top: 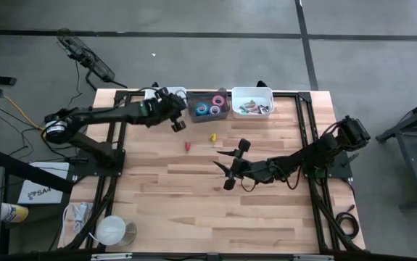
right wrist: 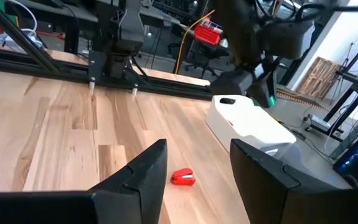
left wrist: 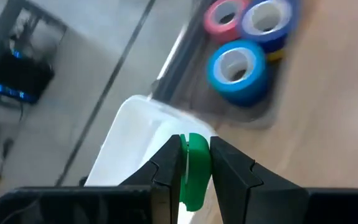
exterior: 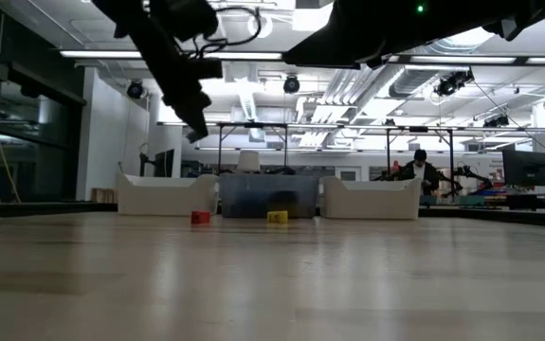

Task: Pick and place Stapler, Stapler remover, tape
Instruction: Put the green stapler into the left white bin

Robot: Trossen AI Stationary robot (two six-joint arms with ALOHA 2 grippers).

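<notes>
My left gripper (top: 178, 124) hangs over the table's far left and is shut on a small green piece (left wrist: 195, 167); whether this is a stapler or a stapler remover I cannot tell. Under it shows a white bin (left wrist: 135, 134). Tape rolls in blue (left wrist: 237, 68), pink and dark blue lie in the grey middle bin (top: 208, 106). A small red piece (top: 187, 146) and a yellow one (top: 212, 136) lie on the wood in front of the bins. My right gripper (top: 233, 164) stands open over the table's middle, with nothing between its fingers. My left gripper pinches the green piece by its two flat sides (left wrist: 195, 149) between its two fingers, which slant downward. The piece is lifted clear, above the white bin's near edge. Its lower part shows between the fingers.
A second white bin (top: 252, 101) with several small mixed items stands right of the grey one. A clear cup (top: 114, 230) sits at the near left corner. Bare wood lies across the near half of the table (top: 215, 217). A person (exterior: 422, 169) is far behind the table.
</notes>
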